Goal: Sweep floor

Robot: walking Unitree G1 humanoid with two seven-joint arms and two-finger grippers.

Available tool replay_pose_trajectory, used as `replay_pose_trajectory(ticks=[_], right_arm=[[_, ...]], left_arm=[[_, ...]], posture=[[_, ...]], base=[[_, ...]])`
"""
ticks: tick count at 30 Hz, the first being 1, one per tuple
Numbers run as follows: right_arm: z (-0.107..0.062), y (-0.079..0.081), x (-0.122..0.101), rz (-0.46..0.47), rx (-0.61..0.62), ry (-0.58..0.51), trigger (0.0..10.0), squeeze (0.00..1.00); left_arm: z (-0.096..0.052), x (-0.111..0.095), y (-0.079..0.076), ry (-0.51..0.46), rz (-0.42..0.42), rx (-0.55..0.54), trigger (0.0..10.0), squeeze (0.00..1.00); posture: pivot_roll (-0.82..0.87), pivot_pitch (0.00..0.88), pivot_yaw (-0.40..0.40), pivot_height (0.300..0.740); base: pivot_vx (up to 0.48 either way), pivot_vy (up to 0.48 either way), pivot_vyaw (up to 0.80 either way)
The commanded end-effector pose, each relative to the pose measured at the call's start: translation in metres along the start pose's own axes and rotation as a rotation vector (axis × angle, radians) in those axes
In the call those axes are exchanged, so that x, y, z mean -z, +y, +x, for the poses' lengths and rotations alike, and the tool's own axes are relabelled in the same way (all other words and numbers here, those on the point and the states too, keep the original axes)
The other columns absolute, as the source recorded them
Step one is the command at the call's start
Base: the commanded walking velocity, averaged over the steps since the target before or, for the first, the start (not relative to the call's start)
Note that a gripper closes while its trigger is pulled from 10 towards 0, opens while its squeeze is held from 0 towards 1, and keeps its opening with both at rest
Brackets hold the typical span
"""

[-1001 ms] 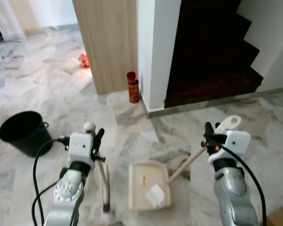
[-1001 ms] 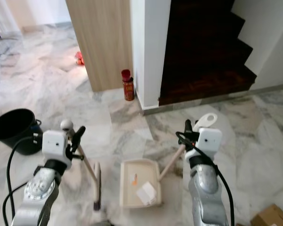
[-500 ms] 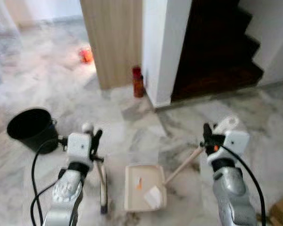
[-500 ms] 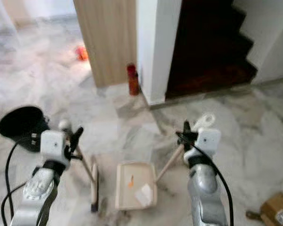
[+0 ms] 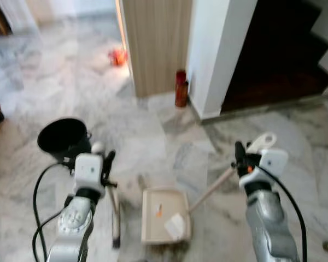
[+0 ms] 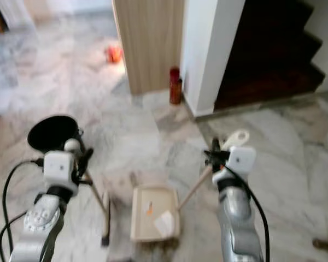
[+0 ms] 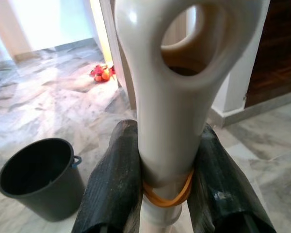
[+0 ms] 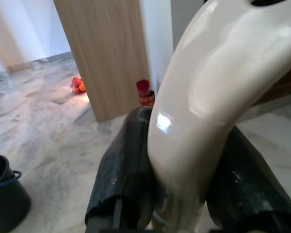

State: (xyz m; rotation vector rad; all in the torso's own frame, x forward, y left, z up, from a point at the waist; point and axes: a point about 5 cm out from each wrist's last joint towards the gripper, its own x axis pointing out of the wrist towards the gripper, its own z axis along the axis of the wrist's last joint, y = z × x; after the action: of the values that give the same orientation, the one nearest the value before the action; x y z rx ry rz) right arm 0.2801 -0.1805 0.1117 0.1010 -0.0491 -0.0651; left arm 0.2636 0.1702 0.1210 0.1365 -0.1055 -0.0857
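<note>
While the whole scene is sliding rightward in the head views compared with a second ago, the arms and tools are keeping the same arrangement, so it is the whole robot that is turning. The left gripper [image 7: 157, 194] is clamping the cream broom handle [image 7: 179, 97], its two black fingers [image 7: 111, 189] pressing either side just above an orange rubber band [image 7: 167, 194]. The broom [image 5: 116, 218] is slanting down to the marble floor [image 5: 153, 125], its head resting just left of the dustpan [image 5: 164, 222]. The right gripper [image 8: 182, 189] is gripping the dustpan handle [image 8: 208, 97], which is running diagonally down to the pan. The pan is lying flat on the floor between the two arms, holding a white scrap of paper [image 5: 175, 225] and a small orange bit [image 5: 159, 209].

The black bucket [image 5: 64, 140] is now sitting nearer the left arm in the picture than before. A red canister [image 5: 180, 87] is standing at the foot of the wooden panel [image 5: 156, 43], beside the white wall. Something orange [image 5: 118, 56] is lying on the floor further back. Dark stairs [image 5: 284, 49] are rising at the right.
</note>
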Motion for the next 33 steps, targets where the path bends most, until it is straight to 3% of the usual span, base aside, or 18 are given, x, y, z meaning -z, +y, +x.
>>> replay_pose_trajectory(ticks=[1, 33], right_arm=[[0.002, 0.0041, -0.0111, 0.007, -0.011, -0.046, 10.0, 0.0], [0.0027, 0.0092, -0.0116, 0.021, -0.025, -0.041, 10.0, 0.0]], left_arm=[[-0.0001, -0.0094, 0.0043, -0.041, 0.001, -0.009, 10.0, 0.0], [0.0001, -0.0114, 0.0074, -0.037, 0.01, -0.01, 10.0, 0.0]], posture=[[0.08, 0.124, -0.01, 0.74], [0.09, 0.134, -0.004, 0.74]], base=[[0.0, 0.394, 0.0], [0.0, 0.393, 0.0]])
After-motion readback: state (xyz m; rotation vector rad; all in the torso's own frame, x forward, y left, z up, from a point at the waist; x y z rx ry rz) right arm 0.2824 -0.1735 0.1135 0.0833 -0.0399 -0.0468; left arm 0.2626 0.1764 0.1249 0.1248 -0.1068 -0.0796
